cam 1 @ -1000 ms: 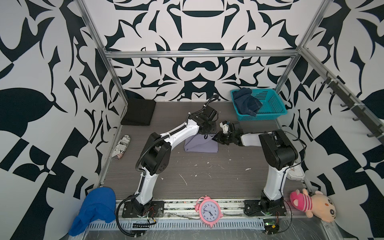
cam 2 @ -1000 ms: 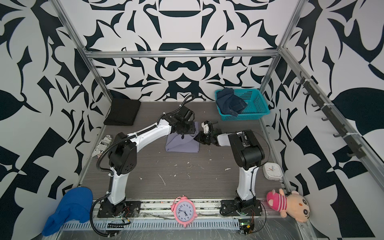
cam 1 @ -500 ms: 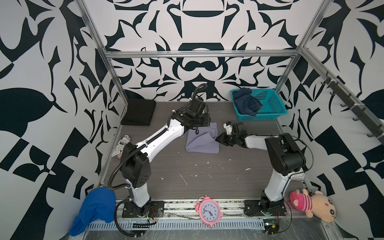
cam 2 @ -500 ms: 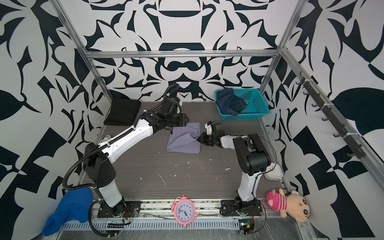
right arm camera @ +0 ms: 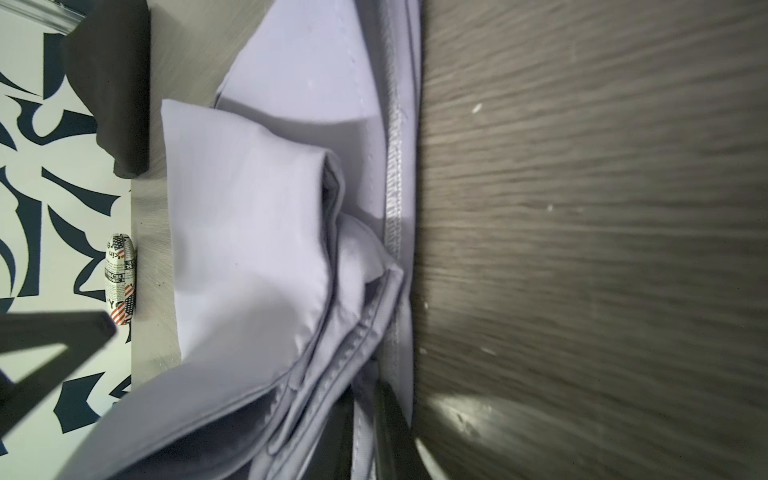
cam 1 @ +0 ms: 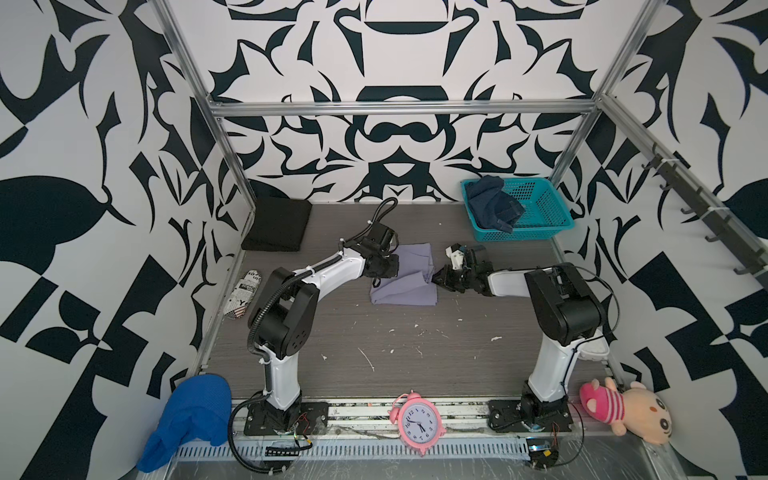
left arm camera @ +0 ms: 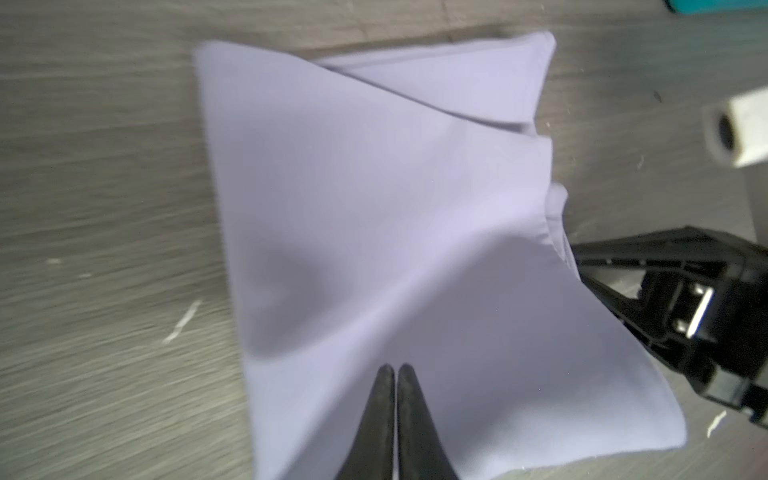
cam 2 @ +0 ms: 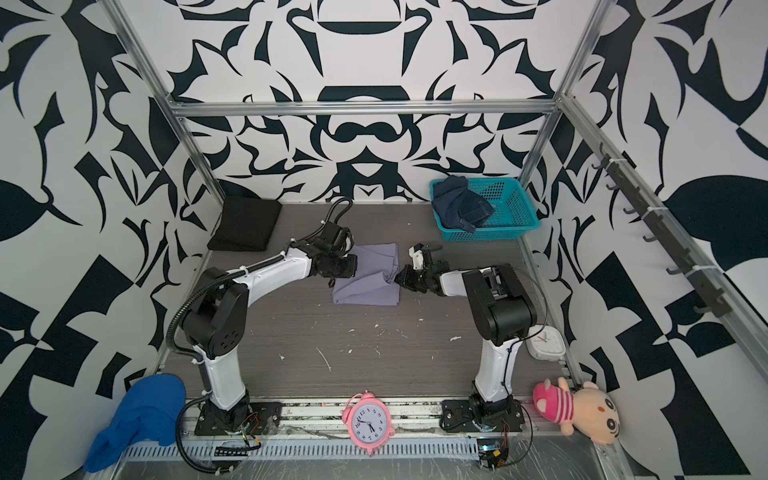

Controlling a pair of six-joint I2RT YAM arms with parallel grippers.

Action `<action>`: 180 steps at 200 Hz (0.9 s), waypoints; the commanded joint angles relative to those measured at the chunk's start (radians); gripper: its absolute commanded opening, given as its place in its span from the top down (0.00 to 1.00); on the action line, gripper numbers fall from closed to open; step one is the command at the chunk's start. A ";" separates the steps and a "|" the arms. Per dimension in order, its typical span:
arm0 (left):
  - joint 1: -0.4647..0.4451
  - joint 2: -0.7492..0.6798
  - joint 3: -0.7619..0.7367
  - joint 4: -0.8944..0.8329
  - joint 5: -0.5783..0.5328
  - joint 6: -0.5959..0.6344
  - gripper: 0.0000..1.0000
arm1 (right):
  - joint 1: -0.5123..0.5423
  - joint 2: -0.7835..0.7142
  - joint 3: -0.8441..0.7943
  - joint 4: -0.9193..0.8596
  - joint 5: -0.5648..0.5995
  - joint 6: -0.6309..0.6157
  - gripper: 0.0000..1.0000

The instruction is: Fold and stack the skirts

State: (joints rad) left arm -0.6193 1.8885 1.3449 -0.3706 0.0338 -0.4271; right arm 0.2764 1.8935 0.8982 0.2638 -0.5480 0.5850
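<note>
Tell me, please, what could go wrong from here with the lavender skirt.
The right gripper pinches bunched layers at the edge of the lavender skirt; a pull could drag the fold askew. The left gripper hovers empty above the top layer; if it later caught only that layer, lifting might unfold the skirt.

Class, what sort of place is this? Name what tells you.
Most likely a robot test booth: a left arm and right arm bolted to a rail, a metal frame holding patterned walls, and a lavender skirt between them.
</note>
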 commanded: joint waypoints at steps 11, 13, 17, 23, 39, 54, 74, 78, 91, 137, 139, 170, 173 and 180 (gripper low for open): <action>-0.040 0.005 -0.053 0.028 0.068 -0.045 0.97 | 0.001 0.020 0.019 -0.038 0.018 0.006 0.85; -0.043 0.004 -0.056 0.028 0.070 -0.049 0.97 | 0.001 0.020 0.019 -0.038 0.020 0.006 0.85; -0.051 0.001 -0.060 0.028 0.075 -0.055 0.97 | 0.001 0.018 0.020 -0.039 0.020 0.006 0.85; -0.064 -0.007 -0.066 0.028 0.083 -0.062 0.97 | 0.001 0.018 0.022 -0.045 0.023 0.005 0.85; -0.096 -0.024 -0.075 0.033 0.118 -0.082 0.97 | 0.001 0.019 0.027 -0.056 0.025 0.003 0.85; -0.116 -0.029 -0.079 0.053 0.184 -0.101 0.97 | 0.000 0.023 0.029 -0.055 0.025 0.003 0.85; -0.123 -0.032 -0.113 0.135 0.282 -0.136 0.97 | 0.001 0.026 0.034 -0.056 0.021 0.006 0.86; -0.122 -0.032 -0.120 0.152 0.298 -0.145 0.98 | 0.000 0.025 0.034 -0.057 0.020 0.007 0.86; -0.117 -0.035 -0.131 0.176 0.319 -0.145 0.98 | 0.000 0.018 0.034 -0.055 0.019 0.008 0.86; -0.034 -0.154 -0.166 0.264 0.398 -0.150 0.97 | 0.001 -0.080 0.035 -0.127 0.020 -0.007 0.85; -0.029 -0.161 -0.169 0.267 0.398 -0.151 0.97 | 0.001 -0.089 0.035 -0.131 0.020 -0.007 0.85; 0.053 -0.277 -0.233 0.289 0.350 -0.148 0.93 | 0.017 -0.234 0.027 -0.194 0.027 -0.011 0.85; 0.060 -0.284 -0.242 0.289 0.343 -0.148 0.92 | 0.023 -0.246 0.029 -0.201 0.028 -0.011 0.85; 0.074 -0.294 -0.264 0.288 0.333 -0.145 0.92 | 0.040 -0.270 0.034 -0.214 0.023 -0.014 0.85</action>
State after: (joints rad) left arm -0.5903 1.6676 1.1427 -0.1188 0.3912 -0.5697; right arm 0.2798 1.7481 0.9112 0.1024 -0.5251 0.5880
